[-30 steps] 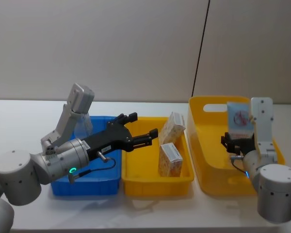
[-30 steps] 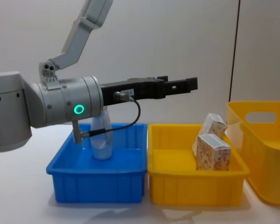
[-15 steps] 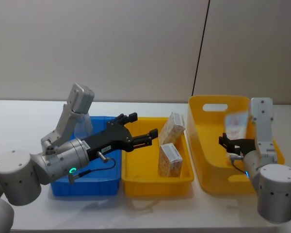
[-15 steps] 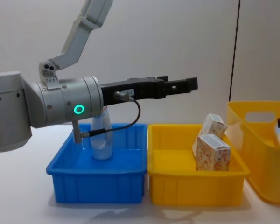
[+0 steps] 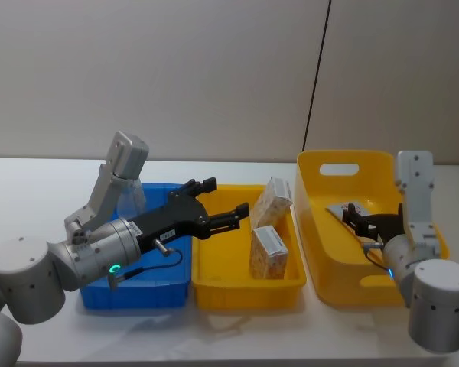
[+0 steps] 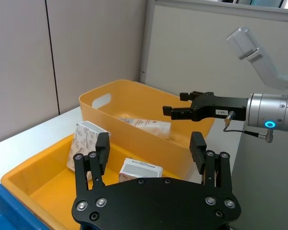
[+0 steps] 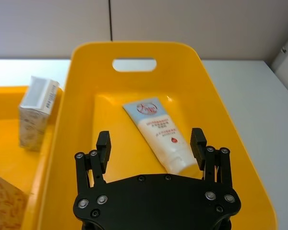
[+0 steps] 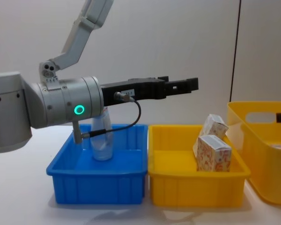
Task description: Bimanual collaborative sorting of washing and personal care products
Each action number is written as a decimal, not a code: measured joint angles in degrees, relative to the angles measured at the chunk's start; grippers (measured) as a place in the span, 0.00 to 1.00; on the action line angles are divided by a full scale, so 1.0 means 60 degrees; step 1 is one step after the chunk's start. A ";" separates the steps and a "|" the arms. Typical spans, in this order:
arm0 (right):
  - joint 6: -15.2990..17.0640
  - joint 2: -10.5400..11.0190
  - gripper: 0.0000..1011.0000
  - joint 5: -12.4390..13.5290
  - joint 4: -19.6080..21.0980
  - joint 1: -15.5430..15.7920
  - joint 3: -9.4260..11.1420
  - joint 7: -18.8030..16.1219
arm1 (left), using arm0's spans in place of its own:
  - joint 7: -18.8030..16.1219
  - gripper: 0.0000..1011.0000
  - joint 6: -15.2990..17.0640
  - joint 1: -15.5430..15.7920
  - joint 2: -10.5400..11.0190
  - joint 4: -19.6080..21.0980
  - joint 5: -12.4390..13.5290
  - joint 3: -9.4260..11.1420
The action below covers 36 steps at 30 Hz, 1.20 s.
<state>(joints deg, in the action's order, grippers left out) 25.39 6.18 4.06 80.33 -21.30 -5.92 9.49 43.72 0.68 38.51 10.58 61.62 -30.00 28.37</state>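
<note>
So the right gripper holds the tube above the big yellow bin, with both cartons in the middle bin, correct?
No: the right gripper is open above the big yellow bin; the tube lies flat inside it, per the right wrist view. The rest is right.

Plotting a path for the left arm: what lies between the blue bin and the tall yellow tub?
A shallow yellow tray holding two cartons, as the head view shows.

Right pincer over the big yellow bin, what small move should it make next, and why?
Probably lower the right pincer to the tube in the big yellow bin and grasp it. Its jaws stand open and empty, and the pale-blue tube lies flat on the bin floor below them, so it is still there to grasp.
</note>
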 joint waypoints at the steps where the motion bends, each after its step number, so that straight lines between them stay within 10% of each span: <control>1: -0.0051 0.0007 0.99 0.0018 0.0034 0.0018 0.0003 -0.0042 | 0.0000 0.99 0.0000 0.0000 -0.0001 0.0000 -0.0001 0.0001; 18: -0.1270 0.0225 0.99 0.0540 0.1000 0.0599 0.0101 -0.1220 | -0.0316 0.99 0.0000 -0.0185 0.0082 0.0237 0.0117 -0.0013; 36: -0.2232 0.0945 0.99 0.1093 0.1908 0.1733 -0.0371 -0.1582 | -0.2538 0.99 0.0007 -0.1470 0.0668 0.1863 0.1088 -0.0136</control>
<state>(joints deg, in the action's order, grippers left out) 12.00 11.85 10.62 91.78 -10.90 -8.14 0.00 28.50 0.72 29.68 14.58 72.80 -23.47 27.55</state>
